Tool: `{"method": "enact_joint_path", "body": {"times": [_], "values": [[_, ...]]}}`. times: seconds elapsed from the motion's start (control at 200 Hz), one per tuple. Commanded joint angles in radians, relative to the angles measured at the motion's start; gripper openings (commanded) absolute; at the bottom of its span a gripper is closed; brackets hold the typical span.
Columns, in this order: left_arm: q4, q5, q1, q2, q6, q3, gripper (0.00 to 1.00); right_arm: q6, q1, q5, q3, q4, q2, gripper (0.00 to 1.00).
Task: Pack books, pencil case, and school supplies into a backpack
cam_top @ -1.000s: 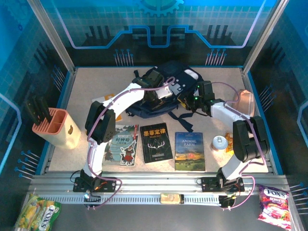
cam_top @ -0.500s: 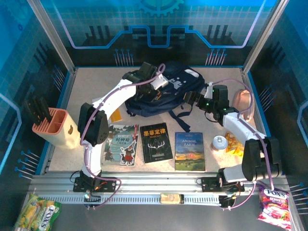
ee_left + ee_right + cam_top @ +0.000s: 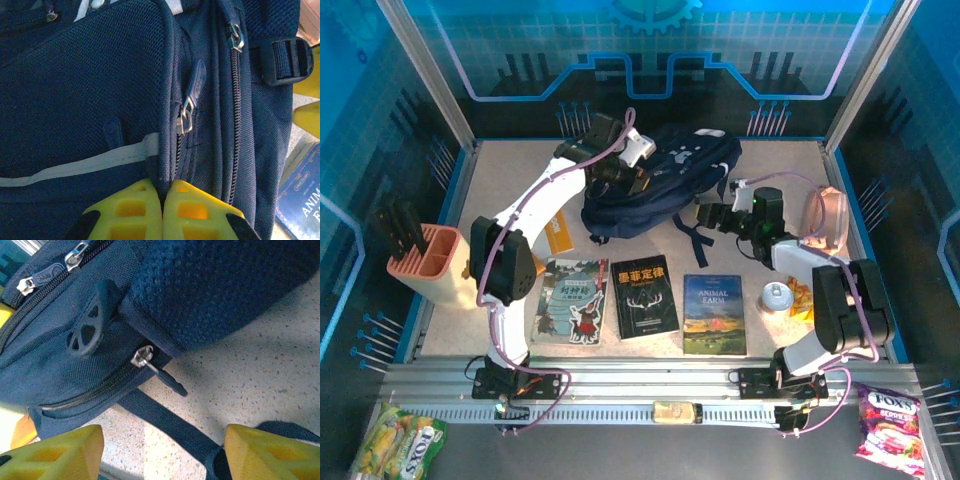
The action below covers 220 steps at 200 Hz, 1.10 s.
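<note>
Nearest of all, beyond the aluminium rail (image 3: pixel 620 388), the books lie flat in a row at 6 o'clock on the table (image 3: pixel 500 180): the grey-teal book (image 3: pixel 572 300) on the left, the black book (image 3: pixel 644 297) in the middle and "Animal Farm" (image 3: pixel 714 314) on the right, each just beside the next and not overlapping. At 4 o'clock, a small round white object (image 3: pixel 777 296) sits near the right arm's elbow. At 8 o'clock stands the pink rack (image 3: pixel 432 262) with black pieces, well apart from the books. Farther in, at 9 to 10 o'clock, the orange-yellow pad (image 3: pixel 558 238) lies partly under the left arm. At 3 o'clock the right gripper (image 3: pixel 162 452) is low over the table with its yellow fingers (image 3: pixel 55 452) spread wide. It holds nothing. A dark strap of the backpack (image 3: pixel 670 185) runs between them, and a zipper pull (image 3: pixel 142 357) lies just beyond on the bag's lower edge. The pencil case (image 3: pixel 827 215) rests at 2 to 3 o'clock, near the right wall and behind that arm's wrist. The backpack fills the far middle, from 11 to 1 o'clock. The left gripper (image 3: pixel 162 192) reaches onto its left side at 11 o'clock, its fingers pressed together on a fold of navy fabric at a seam just below the pale stripe (image 3: pixel 75 167).
</note>
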<state>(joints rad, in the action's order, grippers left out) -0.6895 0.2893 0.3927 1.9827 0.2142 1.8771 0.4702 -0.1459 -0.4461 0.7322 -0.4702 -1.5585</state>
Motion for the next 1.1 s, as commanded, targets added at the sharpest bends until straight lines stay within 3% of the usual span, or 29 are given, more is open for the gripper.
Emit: {"method": "enact_joint_path", "body": {"times": [0.0, 0.215, 0.67, 0.905, 1.095], "values": [[0.095, 0.078, -0.014, -0.099, -0.033, 0.054, 0.0, -0.003, -0.01, -0.006, 0.004, -0.199, -0.052, 0.61], [0.105, 0.084, -0.02, -0.106, -0.034, 0.038, 0.0, -0.011, -0.008, -0.056, 0.062, -0.246, -0.17, 0.46], [0.102, 0.083, -0.025, -0.101, -0.027, 0.031, 0.0, -0.011, -0.006, -0.153, 0.061, -0.463, -0.266, 0.46], [0.105, 0.076, -0.025, -0.096, -0.029, 0.034, 0.0, -0.038, -0.008, -0.192, 0.054, -0.454, -0.257, 0.17], [0.111, 0.065, -0.026, -0.09, -0.054, 0.041, 0.0, -0.084, -0.018, -0.158, 0.009, -0.442, -0.213, 0.09]]}}
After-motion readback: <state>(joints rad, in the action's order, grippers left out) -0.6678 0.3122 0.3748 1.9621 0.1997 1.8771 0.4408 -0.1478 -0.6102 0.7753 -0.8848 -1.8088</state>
